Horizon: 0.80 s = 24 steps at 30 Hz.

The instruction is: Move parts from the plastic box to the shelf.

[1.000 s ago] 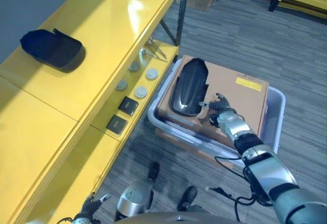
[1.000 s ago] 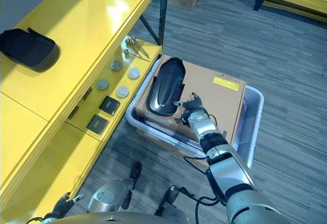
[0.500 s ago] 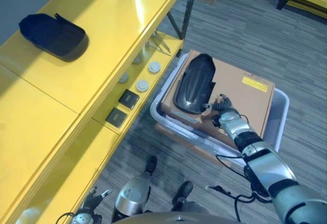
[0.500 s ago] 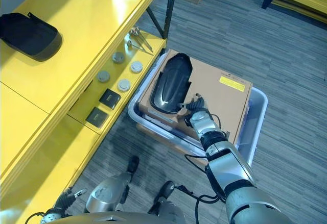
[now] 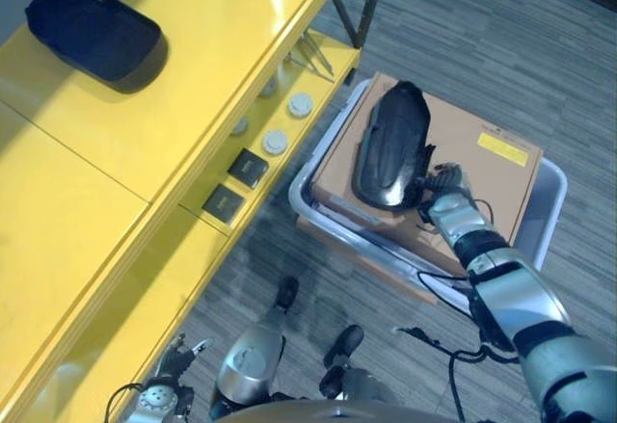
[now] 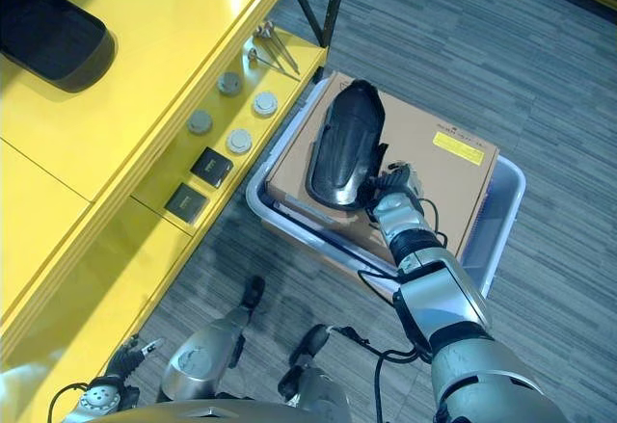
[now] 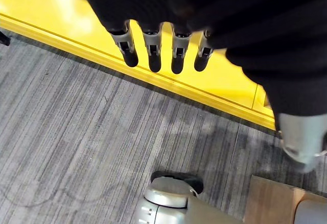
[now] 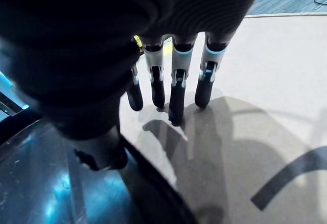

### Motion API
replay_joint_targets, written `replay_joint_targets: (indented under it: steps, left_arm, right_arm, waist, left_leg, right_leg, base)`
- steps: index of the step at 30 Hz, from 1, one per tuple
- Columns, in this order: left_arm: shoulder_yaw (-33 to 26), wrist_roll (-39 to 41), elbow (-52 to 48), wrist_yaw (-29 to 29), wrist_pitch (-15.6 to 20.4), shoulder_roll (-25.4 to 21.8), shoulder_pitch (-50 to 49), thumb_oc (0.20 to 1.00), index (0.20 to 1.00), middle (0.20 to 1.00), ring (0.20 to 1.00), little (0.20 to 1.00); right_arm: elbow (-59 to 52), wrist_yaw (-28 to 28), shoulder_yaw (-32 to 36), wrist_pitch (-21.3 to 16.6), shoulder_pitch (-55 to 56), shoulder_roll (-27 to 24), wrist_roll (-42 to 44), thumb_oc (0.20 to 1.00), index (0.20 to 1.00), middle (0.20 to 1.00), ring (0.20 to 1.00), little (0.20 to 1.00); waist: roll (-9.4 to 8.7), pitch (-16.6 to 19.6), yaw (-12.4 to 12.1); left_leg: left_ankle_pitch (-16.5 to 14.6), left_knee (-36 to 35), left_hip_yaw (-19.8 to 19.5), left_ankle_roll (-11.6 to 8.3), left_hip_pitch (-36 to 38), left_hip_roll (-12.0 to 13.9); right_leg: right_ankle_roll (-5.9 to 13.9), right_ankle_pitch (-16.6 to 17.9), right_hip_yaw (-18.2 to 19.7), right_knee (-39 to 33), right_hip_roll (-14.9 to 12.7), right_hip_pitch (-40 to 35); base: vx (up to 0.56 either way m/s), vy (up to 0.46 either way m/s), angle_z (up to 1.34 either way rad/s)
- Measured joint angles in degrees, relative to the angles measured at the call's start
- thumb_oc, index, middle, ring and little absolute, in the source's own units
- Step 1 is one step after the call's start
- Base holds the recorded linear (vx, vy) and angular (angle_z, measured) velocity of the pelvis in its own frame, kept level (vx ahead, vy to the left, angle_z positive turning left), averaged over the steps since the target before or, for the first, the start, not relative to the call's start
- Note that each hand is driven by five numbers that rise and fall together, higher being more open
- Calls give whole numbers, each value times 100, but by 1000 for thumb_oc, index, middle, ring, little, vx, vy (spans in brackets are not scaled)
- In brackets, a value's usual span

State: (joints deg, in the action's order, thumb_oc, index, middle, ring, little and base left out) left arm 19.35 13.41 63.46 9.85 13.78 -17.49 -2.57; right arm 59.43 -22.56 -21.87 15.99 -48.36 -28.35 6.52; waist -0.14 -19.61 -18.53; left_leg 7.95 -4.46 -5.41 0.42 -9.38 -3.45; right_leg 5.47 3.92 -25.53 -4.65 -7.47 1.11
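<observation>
A glossy black fender-shaped part (image 5: 390,148) lies on a brown cardboard sheet (image 5: 482,168) inside the grey plastic box (image 5: 326,225) on the floor. My right hand (image 5: 445,187) rests at the part's right edge, near its lower end. In the right wrist view its fingers (image 8: 176,89) reach straight down to the cardboard while the thumb (image 8: 102,150) sits over the part's dark rim (image 8: 51,188). Nothing is gripped. My left hand (image 7: 152,50) hangs low beside the yellow shelf (image 5: 145,124) with straight fingers, holding nothing. Another black part (image 5: 92,33) sits on the shelf top.
The shelf's lower level holds round grey discs (image 5: 276,141), two dark square pieces (image 5: 249,167) and bolts (image 5: 313,52). A yellow label (image 5: 508,149) marks the cardboard. Grey carpet surrounds the box.
The head camera has shifted, so the whole scene sits differently. My right hand stays at the part's right edge, pressed slightly closer to it.
</observation>
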Motion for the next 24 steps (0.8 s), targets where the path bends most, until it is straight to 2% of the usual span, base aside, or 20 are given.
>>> replay_joint_targets:
  steps: [10, 14, 15, 19, 21, 23, 24]
  left_arm:
    - [-9, 5, -211, -1, 59, -4, 4, 1000, 1000, 1000, 1000, 1000]
    - [-75, 292, -383, -54, 162, -11, -7, 1000, 1000, 1000, 1000, 1000]
    - [-143, 483, -713, -188, 275, -48, -11, 1000, 1000, 1000, 1000, 1000]
    - [-160, 1013, -2157, -585, 350, -331, -38, 1000, 1000, 1000, 1000, 1000]
    - [-335, 1417, -3339, -903, 295, -473, -34, 1000, 1000, 1000, 1000, 1000]
    - [-378, 1686, -4015, -1078, 239, -578, 51, 1000, 1000, 1000, 1000, 1000]
    - [-392, 1859, -4360, -1142, 63, -649, 135, 1000, 1000, 1000, 1000, 1000]
  right_arm:
    - [1, 147, 4, -16, 101, -34, 108, 200, 200, 200, 200, 200]
    - [-18, 257, 11, -69, 113, -36, 154, 200, 200, 200, 200, 200]
    - [-100, 250, 30, -69, 197, -54, 238, 200, 200, 200, 200, 200]
    - [-938, 216, 88, -43, 829, -80, 408, 200, 200, 200, 200, 200]
    - [-1549, 166, 202, 1, 1252, -79, 458, 200, 200, 200, 200, 200]
    - [-1781, 60, 232, 20, 1432, -77, 460, 200, 200, 200, 200, 200]
    - [-1858, 45, 242, 50, 1483, -75, 459, 200, 200, 200, 200, 200]
  waist:
    - [93, -67, 67]
    - [94, -67, 131]
    - [95, -66, 131]
    - [98, -64, 163]
    - [104, -55, 232]
    - [112, -35, 287]
    - [117, -29, 335]
  left_leg:
    - [2, 0, 47, 0, 22, 3]
    - [2, 1, 75, 0, 54, 9]
    - [2, 1, 77, 0, 83, 13]
    - [-13, 0, 86, -16, 310, 18]
    - [-69, -2, 110, -85, 462, 20]
    - [-96, -3, 125, -76, 539, 25]
    - [-116, -3, 125, -69, 584, 30]
  right_leg:
    - [-1, 4, 44, 0, -3, 3]
    - [-1, 5, 74, 0, -3, -14]
    - [-4, 9, 77, 0, -1, -40]
    - [1, 4, 94, 0, -3, -267]
    - [1, 5, 128, 1, -3, -410]
    - [-1, 13, 154, 1, -4, -477]
    - [-2, 15, 180, 0, -5, -507]
  base:
    - [-3, -4, -1]
    - [3, -89, -3]
    - [21, -135, -1]
    - [43, -119, -2]
    - [64, -92, -5]
    - [65, -72, -7]
    - [99, -92, -12]
